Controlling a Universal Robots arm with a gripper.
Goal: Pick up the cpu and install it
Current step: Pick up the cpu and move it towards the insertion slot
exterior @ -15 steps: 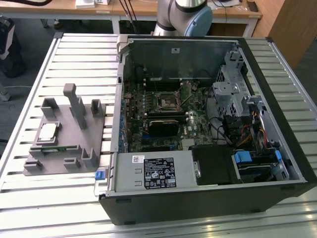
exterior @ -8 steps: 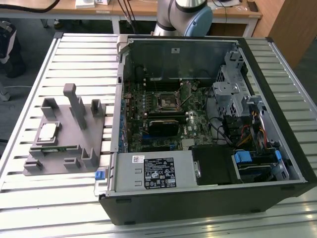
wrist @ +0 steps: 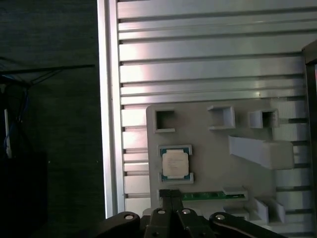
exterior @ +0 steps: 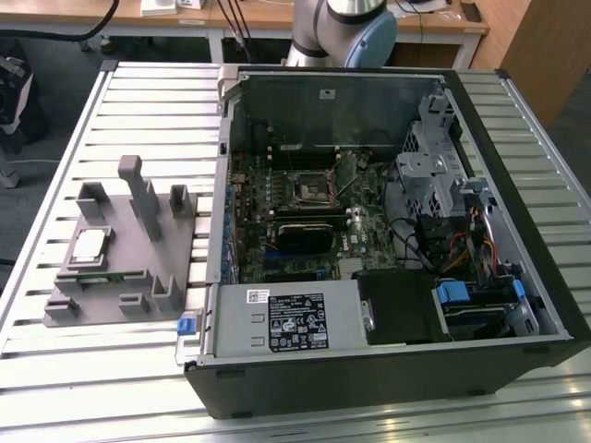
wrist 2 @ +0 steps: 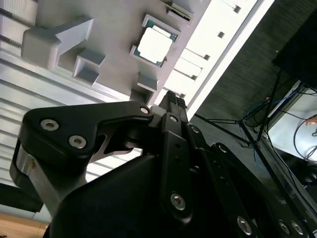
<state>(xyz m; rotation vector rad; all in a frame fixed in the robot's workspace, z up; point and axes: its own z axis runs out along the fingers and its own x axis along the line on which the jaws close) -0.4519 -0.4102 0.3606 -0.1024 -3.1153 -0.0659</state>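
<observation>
The cpu (wrist: 175, 164) lies flat in a pocket of the grey holder (wrist: 213, 148), near the holder's edge at the exterior view's left. It is probably light, stiff and fragile, so grip 2 opposite edges. The gripper (wrist: 171, 196) hangs well apart from the cpu; it seems closed and holds nothing.

A robotics lab or workshop. A slotted aluminium table (exterior: 138, 101) carries an open computer case (exterior: 388, 383) with its circuit board (exterior: 314, 198) bared, beside a grey moulded tray (exterior: 180, 245) holding a cpu (exterior: 90, 245). A robot arm (exterior: 342, 28) rises behind the case. Wooden desks (exterior: 277, 17) and trailing cables (exterior: 46, 34) stand beyond, over dark carpet (wrist: 49, 124).
</observation>
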